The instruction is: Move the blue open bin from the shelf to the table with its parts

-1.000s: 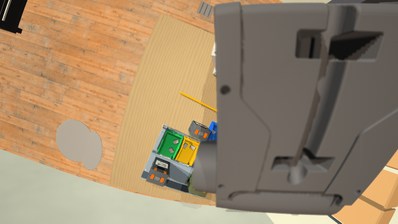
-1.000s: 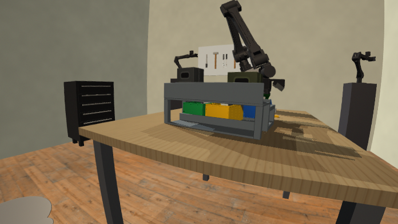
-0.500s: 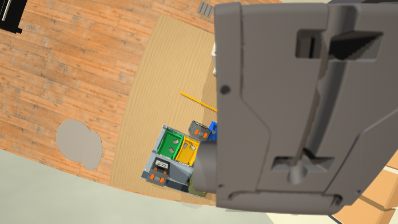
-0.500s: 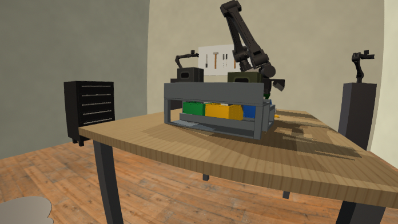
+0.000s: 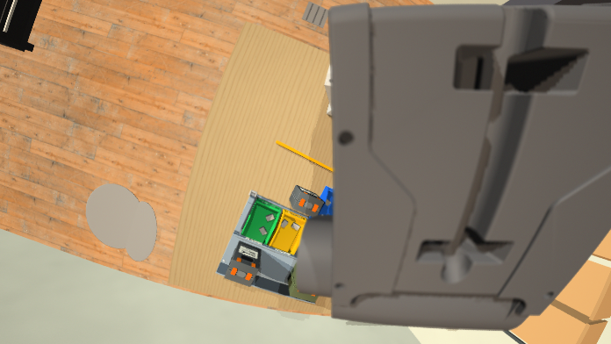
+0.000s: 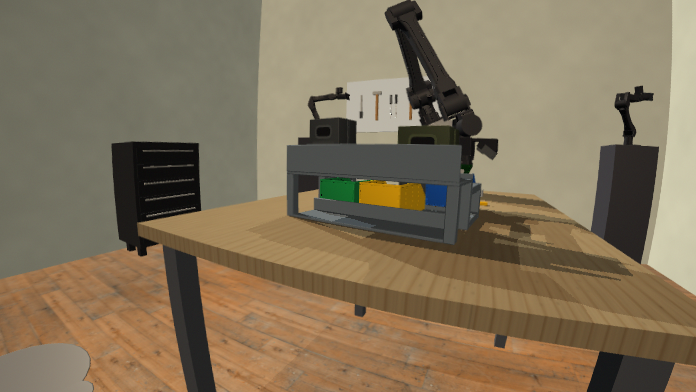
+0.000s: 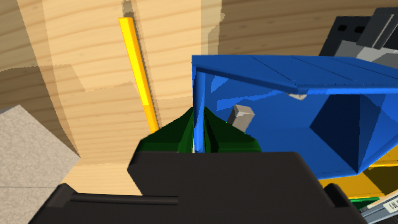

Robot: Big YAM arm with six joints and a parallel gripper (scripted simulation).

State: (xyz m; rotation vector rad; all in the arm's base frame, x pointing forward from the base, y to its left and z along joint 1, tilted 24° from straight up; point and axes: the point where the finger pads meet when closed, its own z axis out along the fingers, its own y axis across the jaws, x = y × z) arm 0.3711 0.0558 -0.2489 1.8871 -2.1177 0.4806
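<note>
The blue open bin (image 7: 295,110) fills the right of the wrist view, with a small grey part (image 7: 242,118) inside it. My gripper (image 7: 198,112), with green fingers, is shut on the bin's near wall. In the exterior view the blue bin (image 6: 436,194) sits behind the right end of the grey shelf (image 6: 380,187), and my gripper (image 6: 467,162) is at that end, mostly hidden behind the shelf. In the top view only a corner of the blue bin (image 5: 325,198) shows beside a large grey body that blocks the view.
A green bin (image 5: 261,220) and a yellow bin (image 5: 287,230) sit on the shelf. A yellow rod (image 7: 138,70) lies on the table. Dark boxes (image 6: 332,131) stand on the shelf top. A black drawer cabinet (image 6: 156,185) stands left.
</note>
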